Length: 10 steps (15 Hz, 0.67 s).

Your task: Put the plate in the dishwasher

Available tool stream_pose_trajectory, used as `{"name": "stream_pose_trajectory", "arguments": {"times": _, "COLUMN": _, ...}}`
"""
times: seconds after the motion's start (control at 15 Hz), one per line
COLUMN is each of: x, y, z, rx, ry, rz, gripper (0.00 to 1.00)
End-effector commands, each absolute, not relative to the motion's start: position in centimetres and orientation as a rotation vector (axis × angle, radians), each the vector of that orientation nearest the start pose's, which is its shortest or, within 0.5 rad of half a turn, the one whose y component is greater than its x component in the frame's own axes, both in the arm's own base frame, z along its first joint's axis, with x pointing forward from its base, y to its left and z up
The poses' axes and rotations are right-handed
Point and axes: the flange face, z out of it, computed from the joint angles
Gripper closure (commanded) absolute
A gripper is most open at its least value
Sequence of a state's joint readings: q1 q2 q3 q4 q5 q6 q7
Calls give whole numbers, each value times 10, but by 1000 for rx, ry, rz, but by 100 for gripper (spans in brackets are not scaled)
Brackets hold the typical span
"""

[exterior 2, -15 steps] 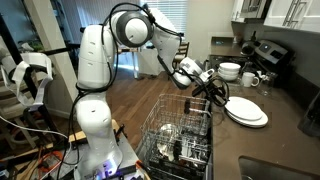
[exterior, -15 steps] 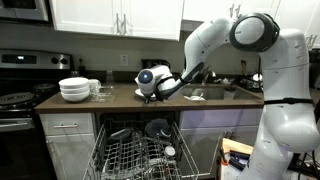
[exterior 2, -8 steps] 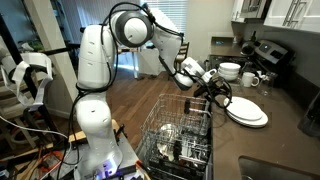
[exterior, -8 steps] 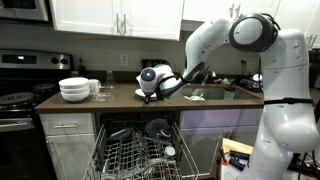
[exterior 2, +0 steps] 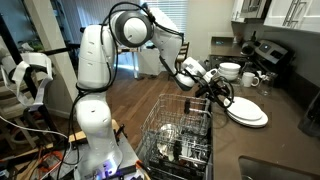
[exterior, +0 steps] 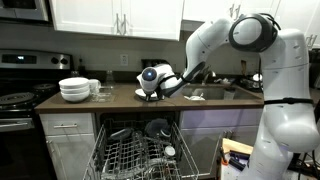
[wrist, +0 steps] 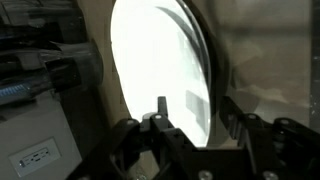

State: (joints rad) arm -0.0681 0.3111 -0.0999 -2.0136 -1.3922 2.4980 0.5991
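Barely anything has shifted since a second ago: the gripper (exterior 2: pixel 220 94) hangs at the rim of the plate (exterior 2: pixel 250 114), which lies on the counter (exterior 2: pixel 290 128) beside the open dishwasher (exterior 2: pixel 178 132). In the wrist view its fingers (wrist: pixel 160 108) seem to straddle that rim; whether they clamp it, I cannot tell.

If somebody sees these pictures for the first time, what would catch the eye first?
The large white robot arm bending over the kitchen counter. In the wrist view a bright white plate fills the picture, with the gripper at its rim, jaws seemingly on either side. Below the counter the dishwasher stands open, its wire rack pulled out.
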Motion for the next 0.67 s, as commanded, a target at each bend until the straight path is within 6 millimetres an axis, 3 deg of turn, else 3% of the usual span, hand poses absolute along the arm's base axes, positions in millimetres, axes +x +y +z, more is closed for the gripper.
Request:
{"name": "stream_pose_trajectory", "arguments": {"times": 0.0, "x": 606, "y": -95, "z": 320, "rx": 2205, "ry": 424, "rz": 409, "gripper": 73}}
{"name": "stream_pose_trajectory", "arguments": {"times": 0.27, "x": 605, "y": -93, "z": 322, "rx": 2205, "ry": 420, "rz": 399, "gripper": 98}}
{"name": "stream_pose_trajectory", "arguments": {"times": 0.6, "x": 600, "y": -91, "z": 333, "rx": 2199, "ry": 396, "rz": 385, "gripper": 99}}
